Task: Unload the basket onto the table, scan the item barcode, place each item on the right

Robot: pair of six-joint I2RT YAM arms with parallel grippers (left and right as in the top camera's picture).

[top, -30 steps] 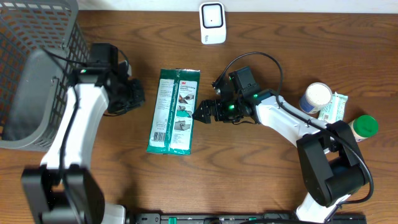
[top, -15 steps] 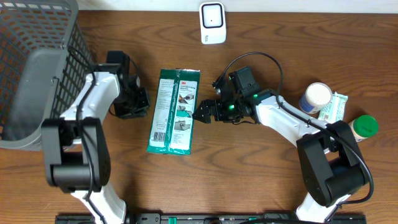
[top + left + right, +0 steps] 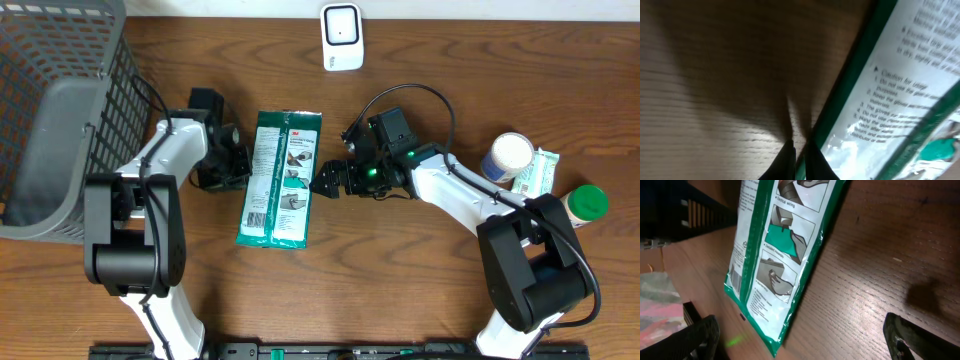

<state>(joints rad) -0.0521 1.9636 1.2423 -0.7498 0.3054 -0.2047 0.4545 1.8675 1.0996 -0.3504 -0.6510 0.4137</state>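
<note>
The item, a flat green and white packet [image 3: 281,178], lies on the wooden table with its printed side up. Its barcode is too small to make out. My left gripper [image 3: 238,166] is shut, and its tips rest at the packet's left green edge. In the left wrist view the two dark fingers [image 3: 812,162] are pressed together beside the packet [image 3: 900,90]. My right gripper [image 3: 322,183] stands wide open at the packet's right edge. In the right wrist view the packet's near corner [image 3: 785,255] lies between the spread fingers [image 3: 920,335]. A white scanner [image 3: 341,37] stands at the back.
A grey wire basket [image 3: 60,110] fills the far left. At the right edge stand a white-lidded jar [image 3: 510,153], a small packet [image 3: 540,172] and a green-capped bottle [image 3: 587,203]. A faint green light spot [image 3: 732,341] shows on the wood.
My left arm has come down until its shut tips reached the packet's left edge. The right arm and the packet have not moved.
</note>
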